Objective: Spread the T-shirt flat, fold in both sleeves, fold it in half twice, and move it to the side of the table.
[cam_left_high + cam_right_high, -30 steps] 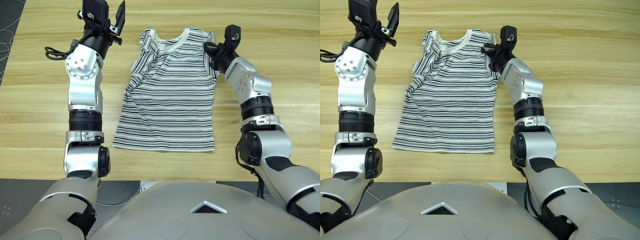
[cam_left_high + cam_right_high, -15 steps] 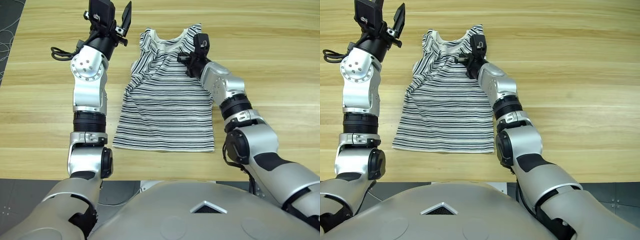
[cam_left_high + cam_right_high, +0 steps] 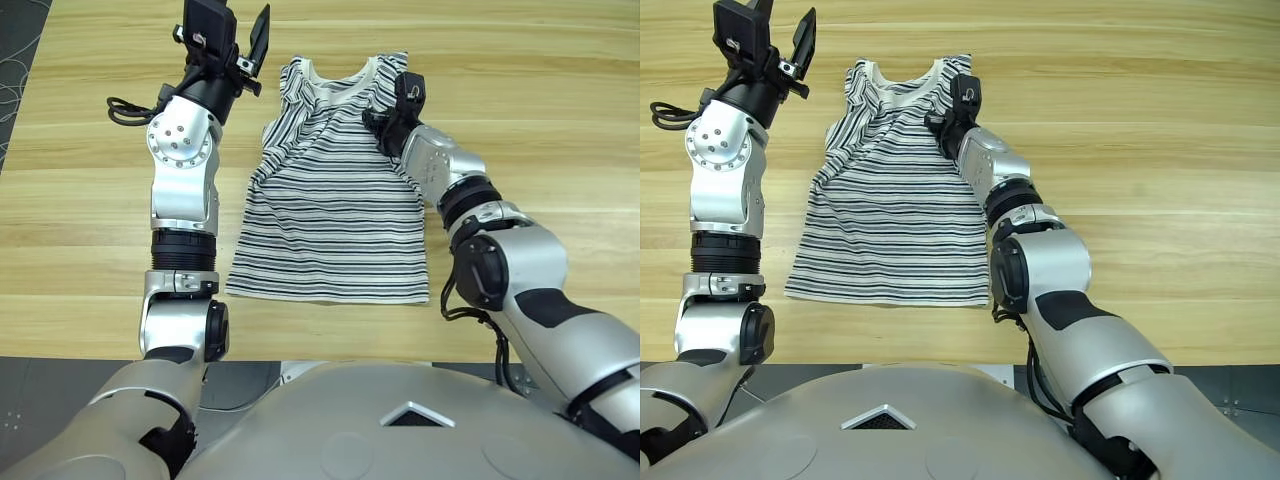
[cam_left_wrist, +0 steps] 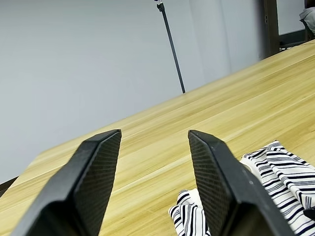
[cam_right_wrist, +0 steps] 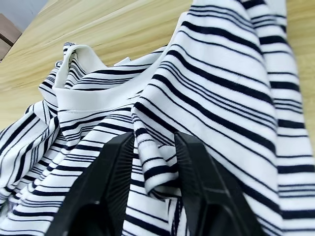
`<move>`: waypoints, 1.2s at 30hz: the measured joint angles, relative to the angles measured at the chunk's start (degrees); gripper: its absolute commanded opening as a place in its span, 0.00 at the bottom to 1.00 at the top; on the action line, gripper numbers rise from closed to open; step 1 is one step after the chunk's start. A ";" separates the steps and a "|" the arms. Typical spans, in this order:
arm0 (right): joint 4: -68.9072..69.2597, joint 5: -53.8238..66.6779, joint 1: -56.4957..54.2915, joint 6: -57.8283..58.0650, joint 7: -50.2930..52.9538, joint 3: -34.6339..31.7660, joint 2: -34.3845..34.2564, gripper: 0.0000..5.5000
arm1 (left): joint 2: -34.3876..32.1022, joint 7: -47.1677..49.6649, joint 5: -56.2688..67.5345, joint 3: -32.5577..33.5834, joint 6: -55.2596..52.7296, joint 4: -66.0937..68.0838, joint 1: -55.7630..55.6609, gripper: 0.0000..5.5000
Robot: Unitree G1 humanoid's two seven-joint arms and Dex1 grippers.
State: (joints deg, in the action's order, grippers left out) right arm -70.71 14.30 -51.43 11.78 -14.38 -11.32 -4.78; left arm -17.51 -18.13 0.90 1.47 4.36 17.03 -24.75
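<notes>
Counted one shirt (image 3: 335, 210); left gripper (image 4: 153, 142) raised upright, jaws wide, empty; right gripper (image 5: 153, 140) stretched low, jaws pinched on a shirt fold between them

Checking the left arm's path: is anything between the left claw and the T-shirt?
Nothing visible. The open left claw hangs over bare table, just beside the T-shirt and its crumpled shoulder.

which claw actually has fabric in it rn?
The right claw, closed on a fold of the T-shirt by the collar. The left claw is open, raised beside the shirt, holding nothing.
</notes>
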 measured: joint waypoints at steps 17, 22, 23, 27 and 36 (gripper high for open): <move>1.87 1.54 -1.06 4.35 -16.84 -2.27 3.11 0.32 | -0.01 0.08 -0.02 0.40 -0.38 -0.59 0.11 0.46; 4.11 2.44 -1.30 4.44 -18.46 -3.51 5.56 0.32 | 0.00 0.07 -0.03 0.39 -0.37 0.06 0.08 0.46; 5.05 2.84 -1.34 4.55 -18.94 -3.77 5.92 0.32 | 0.00 0.07 -0.03 0.39 -0.36 0.07 0.07 0.46; 12.30 4.29 -0.62 7.45 -21.52 -4.13 8.68 0.32 | 0.01 -0.01 0.00 0.39 -0.41 -0.05 0.06 0.46; 58.26 14.12 26.48 29.05 -27.90 -5.14 21.72 0.32 | -1.72 -7.39 13.65 5.25 -14.78 -13.17 11.17 0.46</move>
State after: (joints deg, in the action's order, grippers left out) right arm -12.46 28.42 -24.94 40.83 -42.28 -16.46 16.94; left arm -19.23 -25.52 14.55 6.71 -10.42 3.86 -13.58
